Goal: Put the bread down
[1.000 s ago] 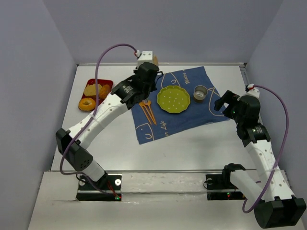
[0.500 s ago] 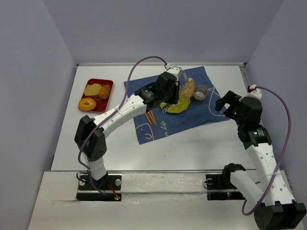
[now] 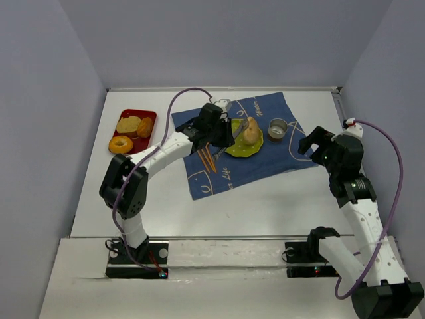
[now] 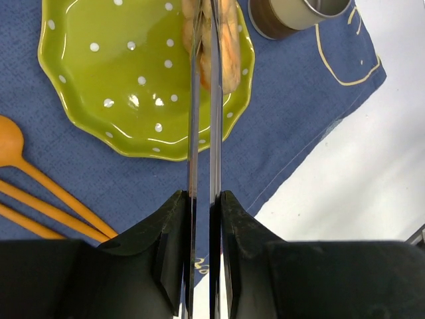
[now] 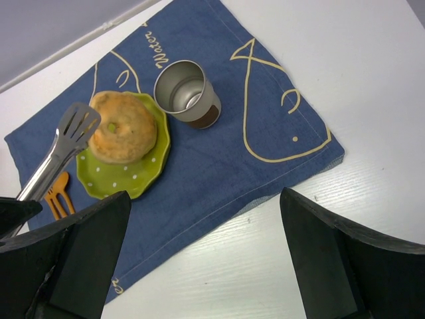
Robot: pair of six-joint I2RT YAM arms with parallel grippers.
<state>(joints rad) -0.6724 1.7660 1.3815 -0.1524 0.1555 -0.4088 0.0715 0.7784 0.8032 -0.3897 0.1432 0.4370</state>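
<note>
The bread [image 5: 123, 126], a pale tan ring with a centre hole, lies on the far part of the green dotted plate [image 5: 126, 183]. My left gripper [image 4: 202, 199] is shut on a pair of metal tongs [image 4: 202, 133]. The tong tips reach the bread [image 4: 222, 46] and pinch its left rim. From above, the left gripper [image 3: 224, 135] hangs just left of the plate [image 3: 236, 147], and the bread [image 3: 250, 133] looks tilted. My right gripper [image 5: 204, 199] stands open and empty over the cloth's right edge, also visible overhead [image 3: 311, 143].
A metal cup [image 3: 277, 128] stands right of the plate on the blue cloth [image 3: 265, 163]. Orange wooden cutlery [image 3: 207, 158] lies left of the plate. At the far left, a red tray [image 3: 147, 143] holds a ring donut [image 3: 121, 143] and two tan pieces.
The left arm swung right from the cloth's back left corner, carried the bread in the tongs over the plate, and has lowered it onto the plate. The right arm stayed put.
</note>
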